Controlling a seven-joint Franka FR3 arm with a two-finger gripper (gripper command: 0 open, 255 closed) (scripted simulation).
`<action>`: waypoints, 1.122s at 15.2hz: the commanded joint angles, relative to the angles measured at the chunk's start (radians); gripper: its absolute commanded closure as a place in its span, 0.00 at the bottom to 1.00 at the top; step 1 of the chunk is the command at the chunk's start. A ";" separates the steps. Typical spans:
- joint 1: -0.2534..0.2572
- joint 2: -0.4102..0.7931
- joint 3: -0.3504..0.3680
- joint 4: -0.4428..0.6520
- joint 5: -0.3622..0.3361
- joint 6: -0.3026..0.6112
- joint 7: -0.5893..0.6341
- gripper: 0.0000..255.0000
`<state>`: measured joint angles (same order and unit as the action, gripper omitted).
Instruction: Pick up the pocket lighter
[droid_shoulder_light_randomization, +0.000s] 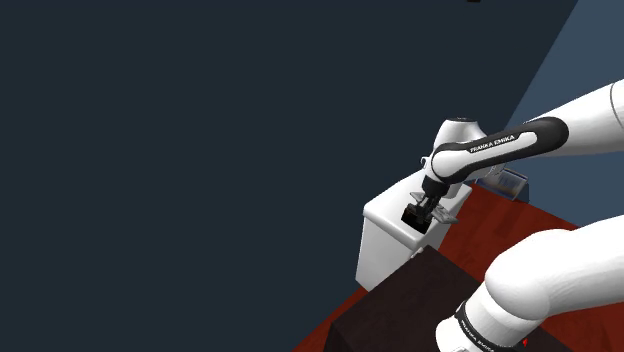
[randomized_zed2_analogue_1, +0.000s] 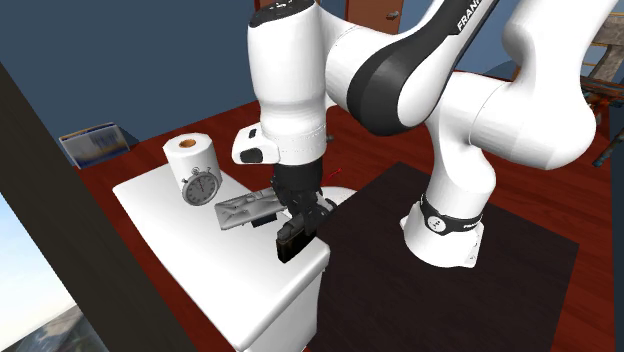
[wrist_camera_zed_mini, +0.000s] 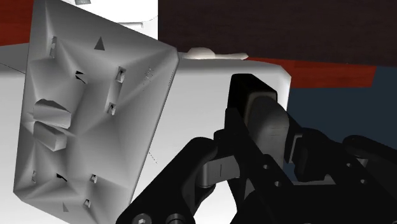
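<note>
Firmly the claw (randomized_zed2_analogue_1: 305, 222) clasps a boxy black pocket lighter (randomized_zed2_analogue_1: 288, 245).

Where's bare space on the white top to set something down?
Bare: the white top's near stretch toward the second exterior view's bottom, below the gripper with the pocket lighter. Crowded: the far end, where paper roll, clock and grey tray cluster.

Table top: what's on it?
A roll, a stopwatch beside it, a grey moulded slab, and the black lighter clasped in the gripper. The arm covers the table behind the gripper; whether the lighter touches it is unclear.
</note>
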<state>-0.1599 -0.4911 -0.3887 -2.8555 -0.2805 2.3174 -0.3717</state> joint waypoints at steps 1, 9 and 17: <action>0.000 0.001 0.000 -0.001 0.000 0.001 0.000 1.00; 0.000 -0.024 0.006 0.014 0.004 -0.038 0.000 1.00; -0.001 -0.115 0.034 0.071 0.019 -0.185 -0.001 1.00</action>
<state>-0.1620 -0.5951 -0.3587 -2.7937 -0.2647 2.1525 -0.3725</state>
